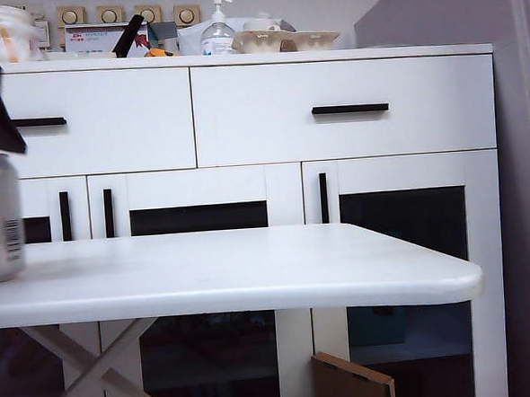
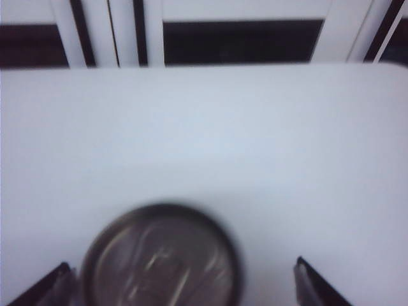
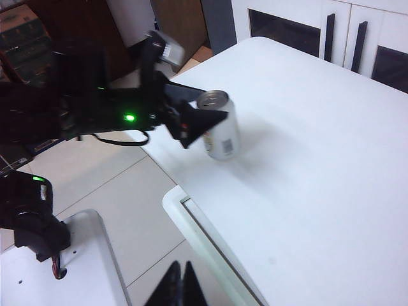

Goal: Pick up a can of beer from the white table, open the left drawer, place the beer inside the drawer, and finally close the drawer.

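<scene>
left wrist view: the left end effector (image 2: pixel 182 284) straddles the can of beer (image 2: pixel 162 258) with jaws wide, ready to clamp; the right end effector (image 3: pixel 178 287) idles shut, lower centre of its view, off the worktop (image 1: pixel 251 271).

You get even, bright light on the worktop (image 1: pixel 251 271) — soft shadow beside the can (image 3: pixel 220 131) in the right wrist view. Your left wrist view is blurred, the can top smeared; the cabinet glass sits dim.

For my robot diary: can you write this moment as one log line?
stage: reaching | left gripper: open, fingers either side of can of beer | right gripper: shut, off the white table | left drawer: closed
</scene>
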Available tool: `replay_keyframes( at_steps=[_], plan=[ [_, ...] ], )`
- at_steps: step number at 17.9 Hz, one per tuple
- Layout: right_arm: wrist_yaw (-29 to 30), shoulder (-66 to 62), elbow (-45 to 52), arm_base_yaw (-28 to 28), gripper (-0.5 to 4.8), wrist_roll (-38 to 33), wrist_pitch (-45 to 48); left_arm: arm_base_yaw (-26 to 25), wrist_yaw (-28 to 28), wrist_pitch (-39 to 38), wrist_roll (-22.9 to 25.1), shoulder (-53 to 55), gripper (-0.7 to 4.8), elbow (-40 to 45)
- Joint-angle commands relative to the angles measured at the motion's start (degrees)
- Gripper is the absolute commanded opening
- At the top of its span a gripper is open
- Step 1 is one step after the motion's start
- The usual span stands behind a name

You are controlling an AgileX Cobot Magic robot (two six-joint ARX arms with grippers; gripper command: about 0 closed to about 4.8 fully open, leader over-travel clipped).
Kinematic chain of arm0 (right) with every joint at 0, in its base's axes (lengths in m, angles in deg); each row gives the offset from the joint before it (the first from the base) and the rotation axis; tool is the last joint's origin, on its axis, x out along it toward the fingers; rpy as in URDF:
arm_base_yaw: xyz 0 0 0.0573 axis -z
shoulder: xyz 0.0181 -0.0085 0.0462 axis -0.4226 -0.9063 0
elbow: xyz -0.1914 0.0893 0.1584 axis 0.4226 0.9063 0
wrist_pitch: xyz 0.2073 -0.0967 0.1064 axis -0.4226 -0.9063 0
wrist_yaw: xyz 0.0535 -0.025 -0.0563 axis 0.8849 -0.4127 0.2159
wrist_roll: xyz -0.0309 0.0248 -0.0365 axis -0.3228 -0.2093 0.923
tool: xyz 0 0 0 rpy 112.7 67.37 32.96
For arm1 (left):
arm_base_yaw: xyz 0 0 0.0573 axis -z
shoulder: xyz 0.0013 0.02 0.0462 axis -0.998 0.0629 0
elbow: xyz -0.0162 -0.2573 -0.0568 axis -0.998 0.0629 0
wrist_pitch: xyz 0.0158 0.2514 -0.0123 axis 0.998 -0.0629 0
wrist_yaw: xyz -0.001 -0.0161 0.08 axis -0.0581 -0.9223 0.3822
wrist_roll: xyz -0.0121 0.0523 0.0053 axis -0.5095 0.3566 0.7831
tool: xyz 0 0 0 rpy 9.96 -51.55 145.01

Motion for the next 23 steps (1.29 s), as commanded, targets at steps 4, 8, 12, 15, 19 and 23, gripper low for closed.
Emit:
replay_keyframes(
  at_steps=[4, 8, 12, 15, 19, 23],
  plan=[
    [0.4, 0.2, -0.3, 0.0, -0.05, 0.0, 1.1, 0.1, -1.8, 4.3, -0.2, 7.6, 4.79, 0.0],
    [0.4, 0.2, -0.3, 0.0, -0.05, 0.0, 1.1, 0.1, -2.6, 6.9, -0.7, 10.0, 4.79, 0.0],
    [0.3, 0.2, -0.3, 0.0, -0.05, 0.0, 1.1, 0.1, -2.6, 7.3, -0.9, 10.3, 1.93, 0.0],
    [0.3, 0.2, -0.3, 0.0, -0.05, 0.0, 1.1, 0.1, -5.9, 8.0, 0.3, 10.3, 0.84, 0.0],
    [-0.3, 0.2, -0.3, 0.0, -0.05, 0.0, 1.1, 0.1, -16.7, 12.5, 0.2, 10.3, 0.84, -1.4],
    [-6.0, 0.5, -0.3, 0.0, -0.05, 0.0, 1.0, 1.6, -22.1, 11.4, 0.2, 10.6, 0.84, -6.3]
  ],
)
